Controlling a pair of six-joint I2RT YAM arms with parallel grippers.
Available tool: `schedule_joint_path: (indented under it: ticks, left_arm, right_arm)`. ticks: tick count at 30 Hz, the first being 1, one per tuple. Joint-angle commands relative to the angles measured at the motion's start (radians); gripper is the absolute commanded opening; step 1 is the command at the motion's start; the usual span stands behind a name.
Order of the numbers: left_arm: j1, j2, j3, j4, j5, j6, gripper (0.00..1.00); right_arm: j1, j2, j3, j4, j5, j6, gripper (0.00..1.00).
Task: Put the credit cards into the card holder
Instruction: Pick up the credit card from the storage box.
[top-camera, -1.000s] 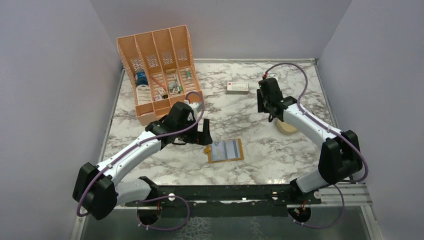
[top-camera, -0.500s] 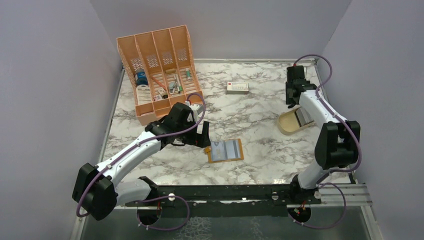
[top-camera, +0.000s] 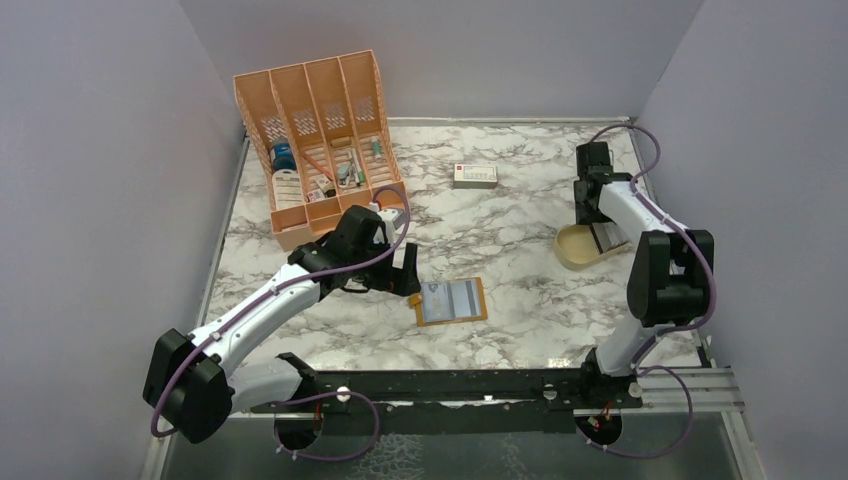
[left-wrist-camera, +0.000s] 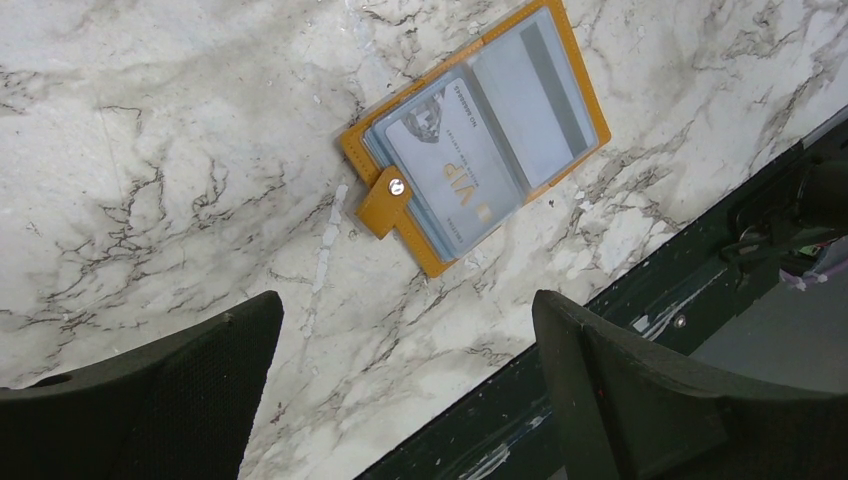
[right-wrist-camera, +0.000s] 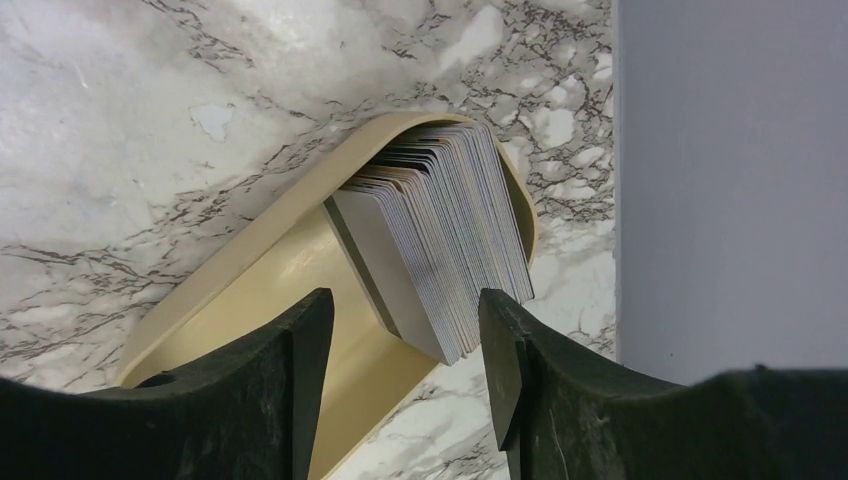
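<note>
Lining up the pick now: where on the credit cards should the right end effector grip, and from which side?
I'd pinch the upper edges of the outer few credit cards, coming from above. They stand on edge, packed and leaning in the tan dish, so only those edges are free.

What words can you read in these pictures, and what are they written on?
"VIP": on the top credit card in the open card holder.
Small line of print along that card's edge: too blurred to read.
White box: a red mark and tiny print, too small to read.
Stack of cards in the tan dish: no writing shows.
</note>
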Motion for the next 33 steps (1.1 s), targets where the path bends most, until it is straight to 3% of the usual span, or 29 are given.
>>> schedule_joint_path:
  ticks: [1, 14, 28, 33]
  left_arm:
    - [0.004, -0.022, 0.030, -0.010, 0.010, 0.019, 0.99]
    - [0.005, -0.037, 0.027, -0.011, 0.004, 0.018, 0.99]
    - [0.007, -0.037, 0.027, -0.011, 0.005, 0.014, 0.99]
    - [0.007, -0.035, 0.025, -0.011, 0.005, 0.013, 0.99]
  right_arm:
    - [-0.007, 0.045, -0.025, 0.020, 0.057, -0.011, 0.56]
    - [-0.039, 0.088, -0.039, 0.047, 0.177, -0.008, 0.54]
    - [-0.041, 0.051, -0.043, 0.071, 0.155, -0.020, 0.36]
    - [-0.041, 0.041, -0.044, 0.081, 0.162, -0.015, 0.35]
